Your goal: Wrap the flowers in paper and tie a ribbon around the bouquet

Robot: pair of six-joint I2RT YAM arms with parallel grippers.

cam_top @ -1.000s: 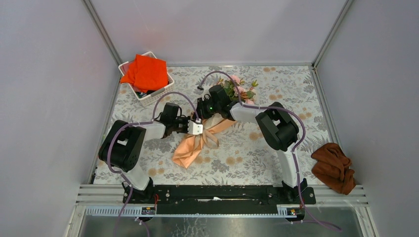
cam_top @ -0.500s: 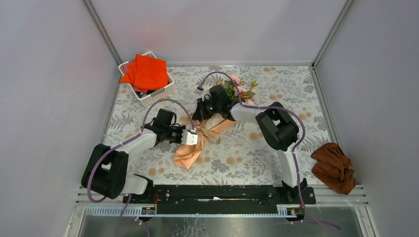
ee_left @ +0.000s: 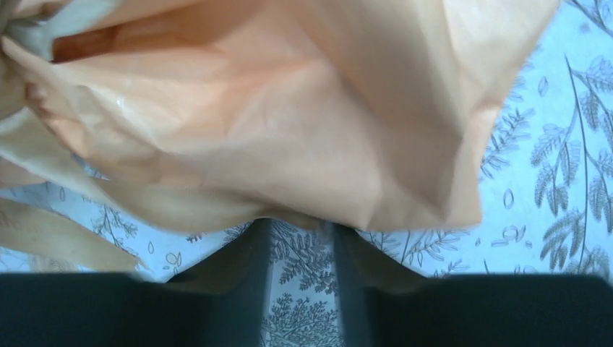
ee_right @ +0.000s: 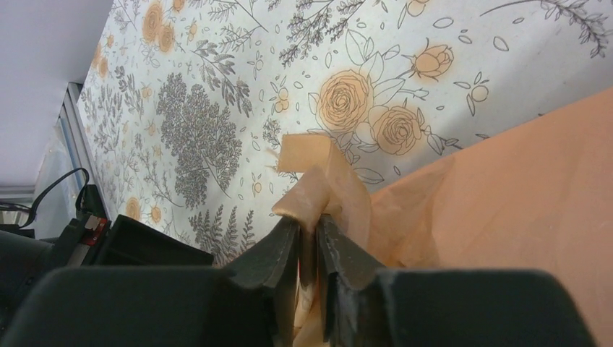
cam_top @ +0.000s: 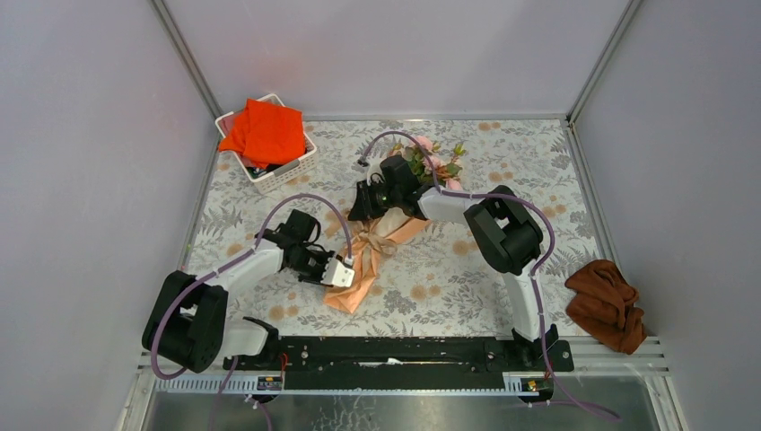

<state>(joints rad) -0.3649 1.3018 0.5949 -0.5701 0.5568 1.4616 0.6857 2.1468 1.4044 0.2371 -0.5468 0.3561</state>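
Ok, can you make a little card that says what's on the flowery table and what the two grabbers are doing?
Middle: pink roses in peach-orange paper cone, lying flat
Left gripper: open, beside cone's near end
Right gripper: pinching tan papery ribbon
Elsewhere: orange-red cloth in white basket; rust-brown cloth at far right

Two arms, chunky black joint housings, white link tubes: left arm (cam_top: 244,267) lower left, right arm (cam_top: 502,235) centre right. Purple cable (cam_top: 296,199) looped along each. White block (cam_top: 339,272) at left tip. Black base rail (cam_top: 395,353) along bottom. Left gripper (ee_left: 300,238) dark grey, wedge-shaped.
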